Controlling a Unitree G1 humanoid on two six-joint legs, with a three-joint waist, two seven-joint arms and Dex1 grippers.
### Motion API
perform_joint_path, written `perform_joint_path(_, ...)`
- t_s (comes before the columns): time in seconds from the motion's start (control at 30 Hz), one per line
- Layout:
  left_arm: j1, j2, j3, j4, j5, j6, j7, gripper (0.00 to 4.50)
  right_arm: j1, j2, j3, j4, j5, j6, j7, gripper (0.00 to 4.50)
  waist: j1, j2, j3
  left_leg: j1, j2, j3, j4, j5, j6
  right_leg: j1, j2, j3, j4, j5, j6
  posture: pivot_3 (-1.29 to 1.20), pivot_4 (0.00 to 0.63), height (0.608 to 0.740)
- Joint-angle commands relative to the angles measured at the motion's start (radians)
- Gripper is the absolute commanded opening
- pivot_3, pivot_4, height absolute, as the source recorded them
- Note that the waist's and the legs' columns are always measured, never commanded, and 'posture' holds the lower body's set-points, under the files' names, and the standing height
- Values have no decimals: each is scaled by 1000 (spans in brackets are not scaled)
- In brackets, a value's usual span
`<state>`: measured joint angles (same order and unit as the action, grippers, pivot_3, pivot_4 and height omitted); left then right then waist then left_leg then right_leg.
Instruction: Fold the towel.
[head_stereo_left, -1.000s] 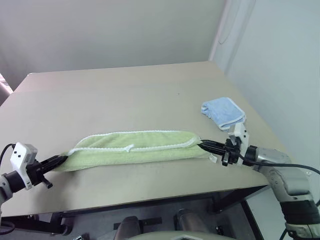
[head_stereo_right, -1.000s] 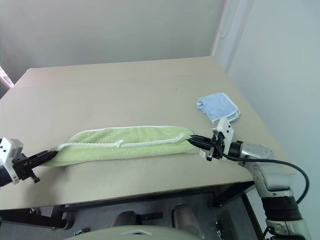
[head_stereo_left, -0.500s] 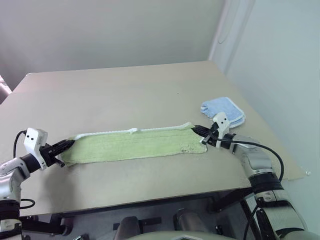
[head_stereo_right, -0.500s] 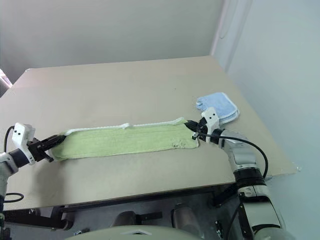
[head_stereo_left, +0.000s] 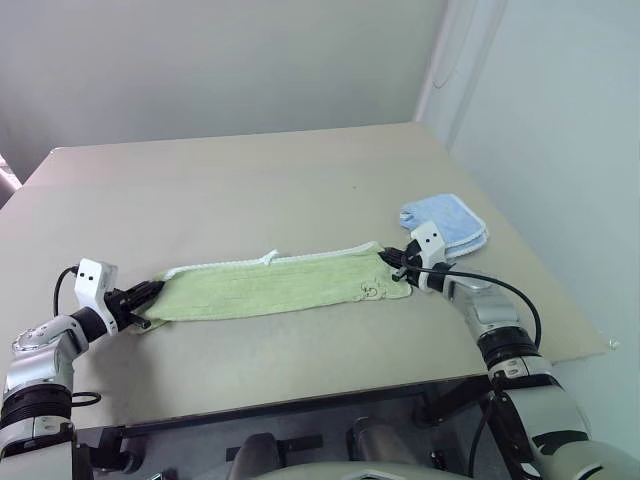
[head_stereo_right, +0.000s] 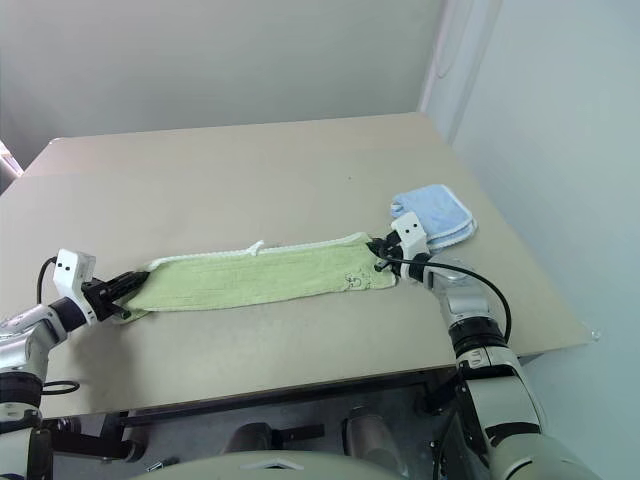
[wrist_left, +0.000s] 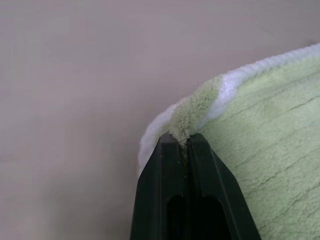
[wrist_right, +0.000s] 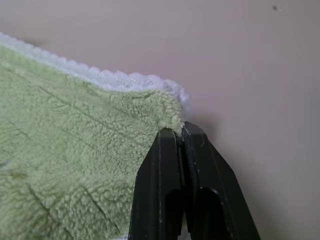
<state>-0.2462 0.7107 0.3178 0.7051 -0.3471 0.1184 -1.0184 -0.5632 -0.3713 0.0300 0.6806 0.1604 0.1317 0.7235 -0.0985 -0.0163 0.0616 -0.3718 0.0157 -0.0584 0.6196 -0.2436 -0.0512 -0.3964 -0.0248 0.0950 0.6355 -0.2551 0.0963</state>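
A beige tabletop (head_stereo_left: 300, 170) seen from above, with two robot arms reaching in from the near edge.

On the left, the left pincer (head_stereo_left: 150, 293) lies low over the tabletop, its two black fingers (wrist_left: 167, 190) pressed together on the left end of the towel (head_stereo_left: 275, 287). In the left wrist view a tuft of green terry and its white trim bunches up between the fingertips.

The towel is a light green strip, folded lengthwise and lying flat, stretched across the near part of the tabletop from one pincer to the other. A white trimmed edge runs along its far side, with a small white loop (head_stereo_left: 269, 257) sticking out near the middle. A small grey embroidered motif (head_stereo_left: 371, 291) sits close to its right end.

At the right end, the right pincer (head_stereo_left: 396, 266) points in towards the left, fingers shut on the towel's far right corner; the right wrist view shows green pile nipped between the black tips.

Just beyond that pincer, near the right edge of the tabletop, lies a smaller folded light blue towel (head_stereo_left: 450, 222) with white trim.
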Motion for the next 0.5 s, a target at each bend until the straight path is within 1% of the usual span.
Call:
perform_joint_path(0.03,3,14,10,-26,-8,6,-2,1057,-30,-9,-22,-29,10,100,-12,0,0,0,0,0,0,0,0,0,0,0,0,0,0,0,0,0,0,740)
perform_joint_path(0.07,1,13,16,-22,-10,7,3,1343,-27,-10,-19,-47,18,118,7,0,2,0,0,0,0,0,1,0,0,0,0,0,1,0,0,0,0,740)
perform_joint_path(0.1,-2,14,20,-17,-9,5,16,1793,-24,-9,-19,-59,22,125,12,231,3,0,0,0,0,-1,2,0,0,1,0,0,1,0,0,0,0,740)
perform_joint_path(0.17,-16,14,34,-5,-13,0,38,2427,-31,-1,-34,-64,30,137,-5,693,2,0,0,0,0,-1,3,0,0,1,0,0,2,0,0,0,0,740)
perform_joint_path(0.2,-22,14,42,-2,-17,-4,47,2871,-35,3,-42,-69,35,138,-11,1094,1,0,0,0,0,-1,4,0,0,1,0,0,2,0,0,0,0,740)
perform_joint_path(0.27,-35,15,58,-3,-28,0,62,3498,-44,5,-54,-79,49,152,-13,1717,1,0,0,0,0,-1,6,0,0,1,0,0,3,0,0,0,0,740)
perform_joint_path(0.33,-38,18,74,-18,-45,7,65,4255,-49,6,-70,-94,63,169,-14,2470,1,0,0,0,0,-1,8,0,0,1,0,0,5,-1,1,0,0,740)
perform_joint_path(0.37,-38,19,82,-27,-47,1,77,4496,-54,7,-82,-99,71,182,-21,2795,1,0,0,0,0,-1,9,0,0,1,0,0,6,-2,2,0,0,740)
perform_joint_path(0.4,-42,20,95,-33,-47,-9,103,4500,-60,6,-99,-106,82,197,-34,3224,0,0,0,0,0,-1,10,0,0,1,0,0,8,-3,2,0,0,740)
perform_joint_path(0.47,-50,25,128,-65,-70,6,138,4500,-79,5,-149,-126,122,259,-74,3923,0,0,0,0,0,-1,11,0,0,0,0,0,10,-3,2,0,0,740)
perform_joint_path(0.5,-47,28,143,-94,-89,23,139,4500,-91,1,-178,-138,149,304,-91,3923,0,0,0,0,0,-1,11,0,0,0,0,0,11,-3,2,0,0,740)
